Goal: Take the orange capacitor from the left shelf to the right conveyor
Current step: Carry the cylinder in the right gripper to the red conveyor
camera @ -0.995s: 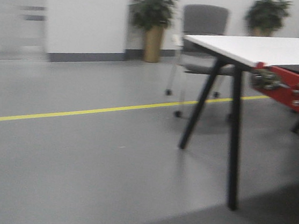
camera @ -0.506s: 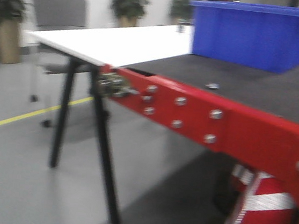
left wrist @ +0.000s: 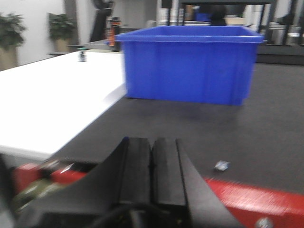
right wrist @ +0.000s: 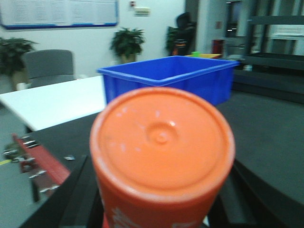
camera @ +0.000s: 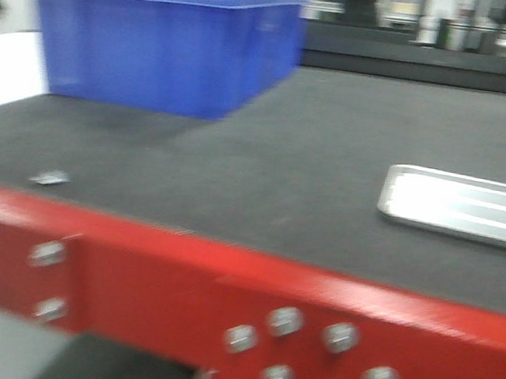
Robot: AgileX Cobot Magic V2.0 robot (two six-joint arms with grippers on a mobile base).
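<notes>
Base has swung to face conveyor (camera: 265, 163), bin (camera: 169, 47) at 11 o'clock; right gripper (right wrist: 161, 202) clamps capacitor (right wrist: 161, 137) sides, seemingly rigid, slick; left gripper (left wrist: 152, 161) closed, empty.

Colours: capacitor (right wrist: 161, 142) orange; conveyor (camera: 284, 156) dark grey (front edge red); bin (camera: 169, 47) blue; tray (camera: 461, 206) silver.

The orange capacitor (right wrist: 161, 142) is seen end-on, its flat top filling the lower centre; the dark, red-edged right conveyor (camera: 282, 175) is spread across mid-frame.
</notes>
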